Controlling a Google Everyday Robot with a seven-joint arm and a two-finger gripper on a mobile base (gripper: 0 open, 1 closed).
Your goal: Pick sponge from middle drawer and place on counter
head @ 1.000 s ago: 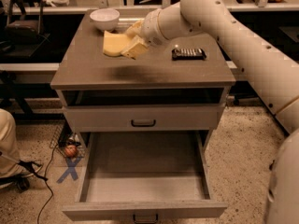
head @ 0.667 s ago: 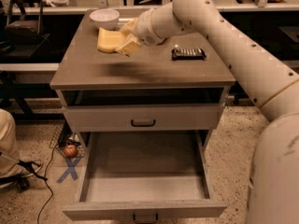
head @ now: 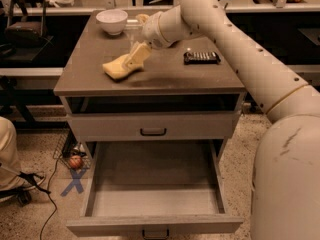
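Camera view gives us one drawer cabinet, and we place everything from the sponge [head: 116, 70]. It is the single pale yellow piece, and it lies on the worktop [head: 170, 79], on the left half near the front edge. The gripper [head: 136, 59] sits just behind and to the right of the sponge, touching its upper end. The jaws are open, not clenched on it.

We count two containers. One white bowl [head: 111, 20] stands behind the sponge at the back of the worktop, and its inside is visible to us. Well below the sponge, the middle drawer [head: 155, 224] is pulled far out, and we see only its plain grey floor. Between that drawer and the sponge we see one shallower drawer front [head: 190, 126] with a black handle, pushed in.

One flat dark object [head: 201, 57] lies to the right of the sponge on the same worktop, apart from it.

We can read one mark, a blue X [head: 75, 181] on the floor, below and left of the sponge. Just above the X lies one small reddish thing [head: 75, 161].
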